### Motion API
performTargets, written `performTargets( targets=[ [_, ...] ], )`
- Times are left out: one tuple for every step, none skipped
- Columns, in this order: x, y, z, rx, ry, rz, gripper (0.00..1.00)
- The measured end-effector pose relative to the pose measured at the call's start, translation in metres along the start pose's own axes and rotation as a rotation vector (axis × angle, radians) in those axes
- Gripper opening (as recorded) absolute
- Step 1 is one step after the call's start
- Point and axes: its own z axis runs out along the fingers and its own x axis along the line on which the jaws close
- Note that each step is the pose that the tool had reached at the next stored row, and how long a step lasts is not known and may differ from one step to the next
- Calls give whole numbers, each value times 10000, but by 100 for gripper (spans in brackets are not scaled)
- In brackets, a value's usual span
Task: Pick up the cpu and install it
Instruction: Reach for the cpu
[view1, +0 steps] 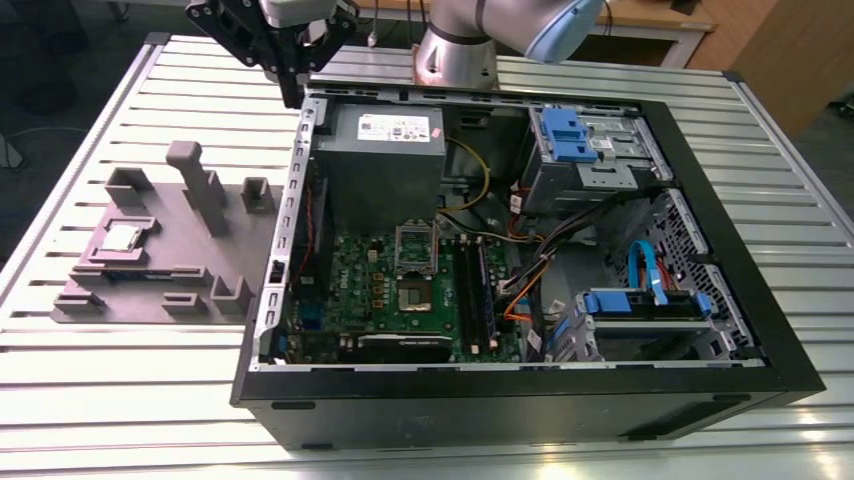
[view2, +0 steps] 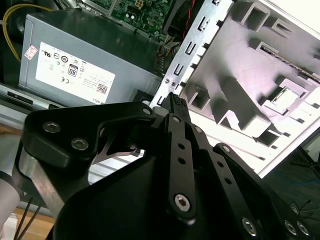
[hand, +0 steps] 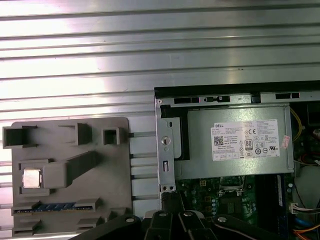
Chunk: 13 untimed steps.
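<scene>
The tool (view1: 291, 95) hangs over the back corner of the open computer case (view1: 534, 400), just above its rear wall and near the power supply (view1: 387, 135). Its fingers look pressed together with nothing between them, though the wrist views show them almost end-on, so I hold that loosely.

The cpu (view1: 124, 237) lies flat in a square pocket of the grey holder (view1: 160, 290) on the desk (view1: 134, 400). It is outside the case, toward the exterior view's left and well apart from the tool.

I judge the step in hand to be the reach for the chip — nothing is picked up yet. To do it well, the fingers should spread before the descent and the tool should come straight down, squared to the chip's sides. The pocket walls sit close around the chip, so the grip has to land on its edges.

A tall post (view1: 200, 190) stands on the holder between the tool and the pocket, with lower blocks around it. The case's side wall (view1: 300, 180) runs just beside the holder. The free room is overhead — travel high, then drop.

The socket (view1: 416, 296) on the green motherboard (view1: 360, 280) sits low inside the case, hemmed in by cables and slots.
</scene>
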Motion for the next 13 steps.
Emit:
performTargets(
  targets=[
    [2, 0, 0, 0, 0, 0, 11],
    [5, 0, 0, 0, 0, 0, 11],
    [8, -1, 0, 0, 0, 0, 11],
    [11, -1, 0, 0, 0, 0, 11],
    [14, -1, 1, 0, 0, 0, 11],
    [16, -1, 1, 0, 0, 0, 11],
    [19, -2, 1, 0, 0, 0, 11],
    [21, -2, 1, 0, 0, 0, 11],
    [24, -2, 1, 0, 0, 0, 11],
    [26, -2, 1, 0, 0, 0, 11],
    [29, -2, 1, 1, 0, 0, 11],
    [31, -2, 1, 0, 0, 0, 11],
    [33, -3, 1, 0, 0, 0, 11]
  ],
)
